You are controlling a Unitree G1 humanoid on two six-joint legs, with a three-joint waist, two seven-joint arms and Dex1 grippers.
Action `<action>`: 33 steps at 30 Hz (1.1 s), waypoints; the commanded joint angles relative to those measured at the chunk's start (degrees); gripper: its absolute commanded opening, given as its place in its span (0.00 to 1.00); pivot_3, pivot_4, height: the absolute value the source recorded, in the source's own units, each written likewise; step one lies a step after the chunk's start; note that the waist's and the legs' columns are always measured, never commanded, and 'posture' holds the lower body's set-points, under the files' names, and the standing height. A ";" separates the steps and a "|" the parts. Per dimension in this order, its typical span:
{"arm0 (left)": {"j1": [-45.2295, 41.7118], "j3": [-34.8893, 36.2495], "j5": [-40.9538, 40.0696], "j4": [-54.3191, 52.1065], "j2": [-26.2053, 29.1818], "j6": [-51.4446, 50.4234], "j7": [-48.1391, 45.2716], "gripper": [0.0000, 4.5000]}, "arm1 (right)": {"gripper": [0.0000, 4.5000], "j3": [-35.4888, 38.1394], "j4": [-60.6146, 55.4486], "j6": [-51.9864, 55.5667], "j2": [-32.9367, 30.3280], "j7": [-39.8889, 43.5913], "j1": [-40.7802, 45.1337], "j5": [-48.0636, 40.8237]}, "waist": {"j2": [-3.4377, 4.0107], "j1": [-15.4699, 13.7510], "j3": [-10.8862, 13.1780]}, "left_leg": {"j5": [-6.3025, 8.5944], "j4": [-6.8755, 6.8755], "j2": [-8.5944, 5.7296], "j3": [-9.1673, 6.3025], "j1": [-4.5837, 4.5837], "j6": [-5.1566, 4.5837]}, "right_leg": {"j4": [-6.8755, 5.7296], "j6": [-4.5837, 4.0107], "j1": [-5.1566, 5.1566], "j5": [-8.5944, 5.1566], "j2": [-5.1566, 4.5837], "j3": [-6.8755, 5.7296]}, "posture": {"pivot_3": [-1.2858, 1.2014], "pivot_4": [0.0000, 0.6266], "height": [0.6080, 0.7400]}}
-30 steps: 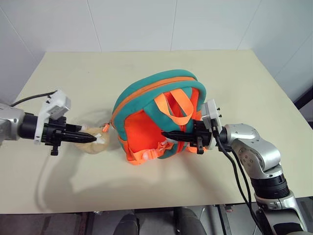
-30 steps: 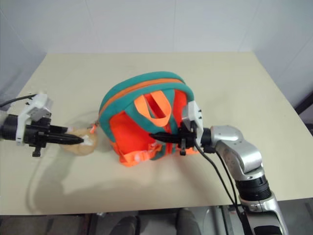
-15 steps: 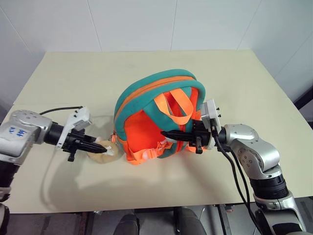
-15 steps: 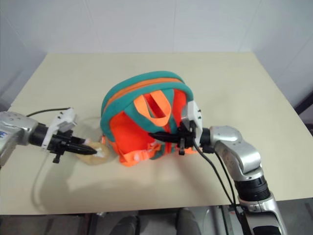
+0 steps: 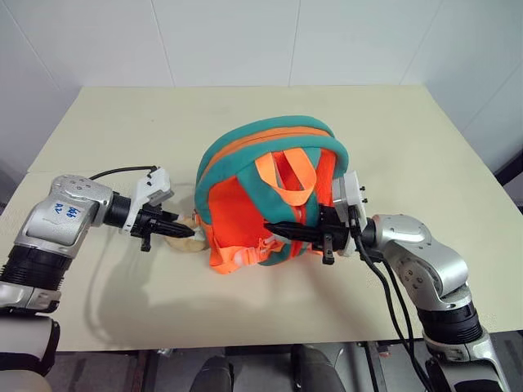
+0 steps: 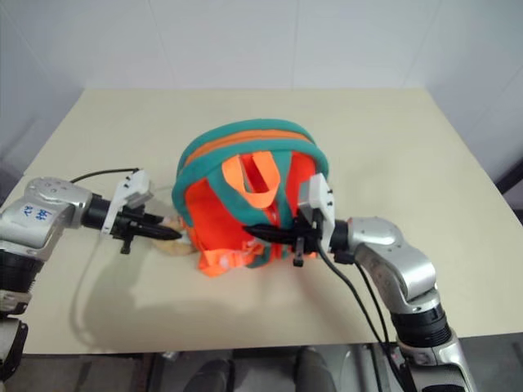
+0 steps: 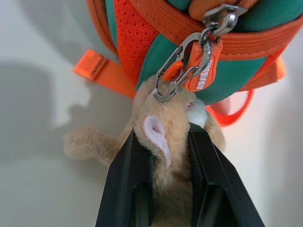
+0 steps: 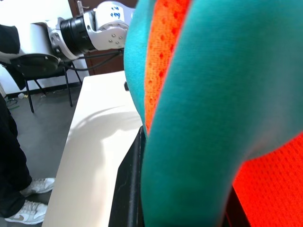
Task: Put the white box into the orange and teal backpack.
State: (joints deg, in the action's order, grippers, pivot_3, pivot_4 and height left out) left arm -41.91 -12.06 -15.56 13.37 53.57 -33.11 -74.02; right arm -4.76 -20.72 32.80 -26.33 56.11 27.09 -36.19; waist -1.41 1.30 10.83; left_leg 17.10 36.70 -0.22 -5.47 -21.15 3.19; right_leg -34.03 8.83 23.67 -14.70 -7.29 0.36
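Gripping with our right gripper (image 5: 282,229), we have its two black fingers clamped on a teal padded shoulder strap (image 8: 199,118) of the small orange and teal fabric backpack (image 5: 270,175), which stands upright on the cream tabletop (image 5: 392,139). Our left gripper (image 5: 181,233) pinches the tan plush bear (image 7: 173,142) that hangs by a silver metal carabiner (image 7: 182,71) from the backpack's side, just beside the bag's lower left corner; the black fingers (image 7: 130,179) squeeze the soft toy between them. No white box can be made out on the table; we cannot tell whether it is already inside the bag or elsewhere.

We judge the backpack light and floppy, but it stands upright with no grip on its body, so the strap grip steadies it well, while the bear is a weak handle that swings on its clip. The zipper line along the orange top band looks the better place to work next.

On the orange rubber zipper tag (image 7: 201,66) there is raised lettering, too small to read. Blue characters on our left forearm shell (image 5: 61,208) are also unreadable.
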 commanded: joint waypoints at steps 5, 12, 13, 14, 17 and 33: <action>-0.22 2.71 1.27 0.78 -1.93 2.40 1.72 0.11 | 0.12 0.26 -4.29 1.06 0.27 -1.54 -1.07 -2.56 | 0.00 -0.07 0.00 | 0.04 0.25 -0.01 -0.02 -0.05 -0.07 | -0.04 0.04 -0.05 0.03 0.00 0.00 | 0.52 0.24 1.00; 0.48 4.69 1.41 -1.79 0.59 1.76 1.24 0.47 | 0.48 0.91 -4.47 3.97 -3.44 -0.55 -0.31 -3.04 | 0.00 0.07 0.00 | 0.07 0.26 -0.01 -0.02 -0.07 -0.12 | -0.02 0.04 -0.05 0.03 0.00 0.00 | 0.52 0.24 1.00; 0.51 5.56 1.05 -2.17 0.95 1.30 1.37 0.54 | 0.55 1.05 -4.48 4.03 -4.00 -0.21 -0.24 -3.16 | 0.00 0.11 0.00 | 0.08 0.25 0.00 -0.02 -0.07 -0.14 | 0.00 0.04 -0.05 0.03 0.00 0.00 | 0.52 0.24 1.00; 0.55 6.25 0.83 -2.45 1.30 1.06 1.43 0.60 | 0.62 1.17 -4.46 4.05 -4.42 -0.05 -0.17 -3.27 | 0.00 0.14 0.00 | 0.09 0.25 0.00 -0.02 -0.07 -0.16 | 0.00 0.04 -0.04 0.03 0.00 0.00 | 0.52 0.24 1.00; 0.86 9.18 -0.34 -2.54 3.17 0.35 0.95 0.82 | 0.85 1.89 -4.51 4.62 -6.37 0.64 0.01 -3.98 | 0.00 0.32 0.00 | 0.11 0.25 0.00 -0.01 -0.09 -0.19 | 0.03 0.04 -0.03 0.03 0.00 0.00 | 0.52 0.24 1.00; 10.66 29.59 -9.47 4.49 3.77 11.80 -1.14 1.00 | 1.00 21.09 2.48 1.92 -29.68 6.90 -11.74 0.18 | 0.01 -1.17 0.01 | 0.25 0.27 -0.01 0.13 -0.14 -0.34 | 0.19 0.04 -0.02 0.02 -0.05 0.00 | 0.52 0.24 1.00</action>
State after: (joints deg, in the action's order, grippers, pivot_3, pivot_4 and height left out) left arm -32.21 14.04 -22.19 18.83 57.49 -23.13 -73.97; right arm 11.91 -18.66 36.43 -53.85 61.49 16.48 -36.69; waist -1.39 0.13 10.84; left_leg 17.36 36.98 -0.22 -5.35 -21.30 2.85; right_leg -33.84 8.87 23.65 -14.67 -7.34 0.36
